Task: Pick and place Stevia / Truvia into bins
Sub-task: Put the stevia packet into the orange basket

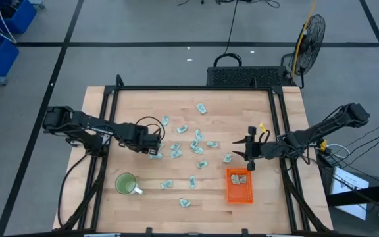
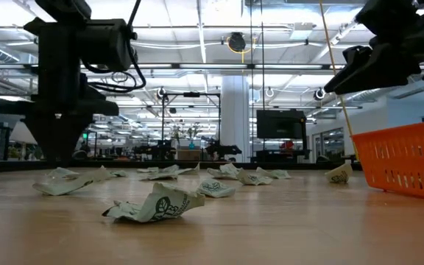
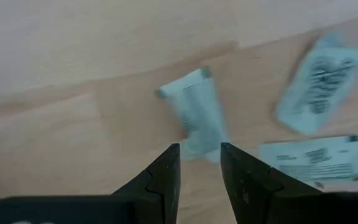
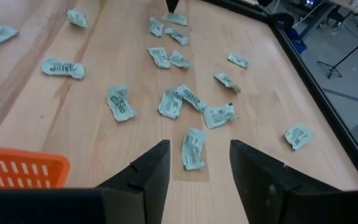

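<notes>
Several pale green and white sachets (image 1: 196,148) lie scattered flat over the middle of the wooden table. My left gripper (image 1: 156,142) points down, open, just above one sachet (image 3: 194,115); its fingertips stand on either side of that sachet's near end without touching it. In the low view the left gripper (image 2: 57,151) hovers over a crumpled sachet (image 2: 68,180). My right gripper (image 1: 249,155) is open and raised beside the far edge of the orange tray (image 1: 239,196), which holds a few sachets (image 1: 239,177). From the right wrist, the tray's corner (image 4: 17,167) and a sachet (image 4: 193,149) show ahead.
A round green mug (image 1: 125,183) stands near the table's near-left corner. A black metal frame (image 1: 278,125) runs along the table's sides. Beyond the far edge stand a black basket (image 1: 249,76) and a fan (image 1: 311,33). Bare wood lies at the table's far left.
</notes>
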Controlling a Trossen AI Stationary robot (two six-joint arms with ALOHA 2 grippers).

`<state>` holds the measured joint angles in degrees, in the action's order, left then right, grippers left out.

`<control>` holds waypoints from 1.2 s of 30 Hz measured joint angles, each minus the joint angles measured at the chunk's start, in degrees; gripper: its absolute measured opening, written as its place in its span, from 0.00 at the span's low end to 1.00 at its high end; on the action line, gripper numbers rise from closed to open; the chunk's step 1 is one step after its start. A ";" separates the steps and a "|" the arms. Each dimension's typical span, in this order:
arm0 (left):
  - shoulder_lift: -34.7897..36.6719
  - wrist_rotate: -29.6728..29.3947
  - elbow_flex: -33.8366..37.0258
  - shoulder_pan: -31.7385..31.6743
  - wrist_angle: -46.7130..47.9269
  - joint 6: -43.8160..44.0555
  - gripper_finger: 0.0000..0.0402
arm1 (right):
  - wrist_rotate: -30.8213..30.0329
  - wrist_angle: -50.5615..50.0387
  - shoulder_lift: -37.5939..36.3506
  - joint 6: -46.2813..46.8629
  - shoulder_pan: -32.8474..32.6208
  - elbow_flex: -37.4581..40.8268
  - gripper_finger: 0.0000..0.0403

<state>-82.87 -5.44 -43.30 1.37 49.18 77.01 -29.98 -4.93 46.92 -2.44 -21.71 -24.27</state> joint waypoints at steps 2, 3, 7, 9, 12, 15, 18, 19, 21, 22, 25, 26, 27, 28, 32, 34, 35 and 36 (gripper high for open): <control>0.00 -0.83 0.02 0.00 -0.34 0.11 0.30 | 0.00 0.54 0.00 0.00 0.00 0.00 0.40; 0.00 -0.94 0.04 0.00 0.04 0.14 0.30 | 0.00 0.51 0.00 0.00 0.00 0.00 0.40; -0.43 -1.90 0.08 0.00 0.35 0.19 0.30 | 0.00 0.44 0.00 0.04 0.00 0.00 0.39; -0.41 -2.54 0.08 0.00 0.40 0.19 0.30 | 0.00 0.44 0.00 0.10 0.00 0.00 0.40; -0.42 -3.08 0.08 -0.11 0.42 0.20 0.30 | 0.02 0.42 0.00 0.15 0.00 0.00 0.40; -0.42 -3.35 0.08 -0.11 0.41 0.28 0.30 | 0.02 0.42 0.00 0.17 0.00 0.00 0.39; -0.42 -3.41 0.08 -0.11 0.42 0.32 0.30 | 0.02 0.42 0.00 0.20 0.00 0.00 0.39; -0.42 -3.45 0.13 -0.11 0.39 0.33 0.30 | 0.02 0.42 0.00 0.21 0.00 0.00 0.39; -0.39 -3.60 0.87 -0.11 -0.45 0.65 0.30 | 0.02 0.40 0.00 0.22 -0.01 0.00 0.39; -0.39 -3.59 1.73 -0.11 -1.35 1.17 0.30 | 0.02 0.40 0.00 0.22 -0.02 0.00 0.39; -0.39 -3.11 5.02 -0.10 -5.68 2.33 0.30 | 0.04 0.40 0.00 0.24 -0.02 -0.02 0.39; -0.21 -2.97 5.85 -0.09 -7.34 2.46 0.30 | 0.04 0.40 0.00 0.24 -0.02 -0.02 0.39; -0.13 -2.93 6.61 -0.09 -8.21 2.74 0.30 | 0.04 0.40 0.00 0.24 -0.02 -0.02 0.39; -0.09 -2.94 7.00 -0.09 -8.61 3.06 0.30 | 0.04 0.40 0.00 0.22 -0.02 -0.04 0.39; -0.11 -3.33 6.84 -0.07 -9.12 2.26 0.26 | 0.04 0.40 0.00 0.23 -0.02 -0.04 0.39; -0.20 -3.44 6.03 -0.07 -9.09 1.34 0.19 | 0.04 0.40 0.02 0.23 -0.02 -0.04 0.39; -0.24 -3.45 5.78 -0.07 -9.08 0.94 0.16 | 0.04 0.40 0.00 0.24 -0.02 -0.04 0.39; -0.30 -3.45 5.44 -0.09 -9.06 0.67 0.11 | 0.04 0.40 0.00 0.24 -0.02 -0.04 0.39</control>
<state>-83.18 -8.88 -37.86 1.28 40.12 77.68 -29.93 -4.54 46.92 -2.20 -21.74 -24.32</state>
